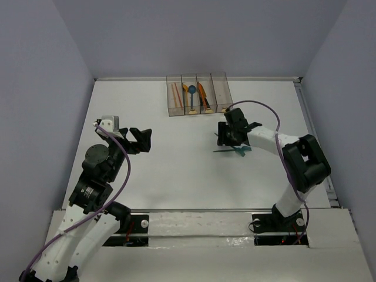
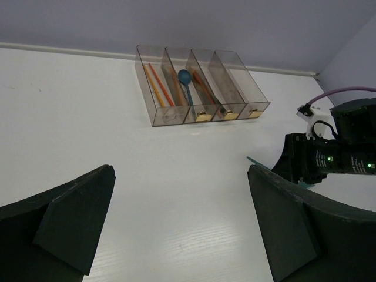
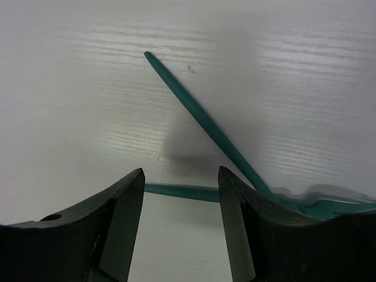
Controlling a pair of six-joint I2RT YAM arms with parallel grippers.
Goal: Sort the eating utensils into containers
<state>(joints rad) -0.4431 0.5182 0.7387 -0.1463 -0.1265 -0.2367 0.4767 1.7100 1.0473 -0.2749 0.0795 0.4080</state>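
The right end effector (image 3: 181, 187) is held open over two teal utensils (image 3: 202, 114); the left end effector (image 2: 181, 176) is opened wide.

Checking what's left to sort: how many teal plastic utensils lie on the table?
2. One thin teal plastic utensil runs diagonally ahead of the right gripper; a second teal utensil lies crosswise between its fingers. The gripper may hide more.

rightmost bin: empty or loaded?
Empty. The rightmost bin shows only clear plastic in top and left wrist views; the other three hold orange or blue utensils.
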